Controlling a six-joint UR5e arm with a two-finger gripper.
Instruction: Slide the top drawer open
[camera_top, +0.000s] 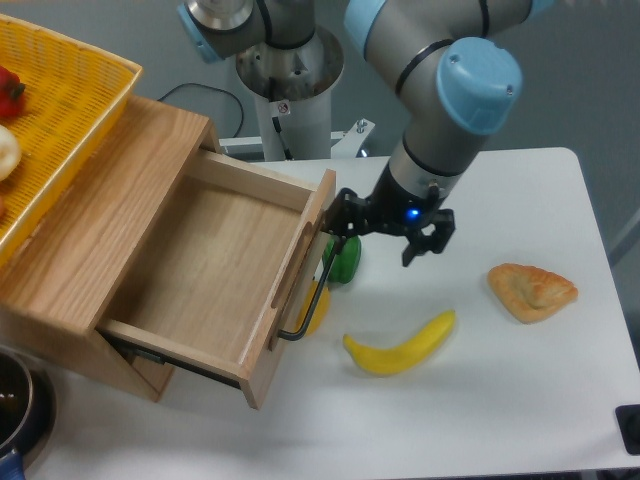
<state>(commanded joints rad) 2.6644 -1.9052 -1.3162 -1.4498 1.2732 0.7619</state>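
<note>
The top drawer of the light oak cabinet stands pulled far out, its plain wooden tray bare inside. Its thin black bar handle runs along the front panel, facing right. My gripper hangs just right of the panel's upper end, above the table. It is open, with nothing between its black fingers. The left finger is close to the panel's top corner but apart from the handle.
A green pepper and a yellow item sit right behind the handle. A banana and a pastry lie on the white table. A yellow woven basket rests on the cabinet top. A metal bowl is at bottom left.
</note>
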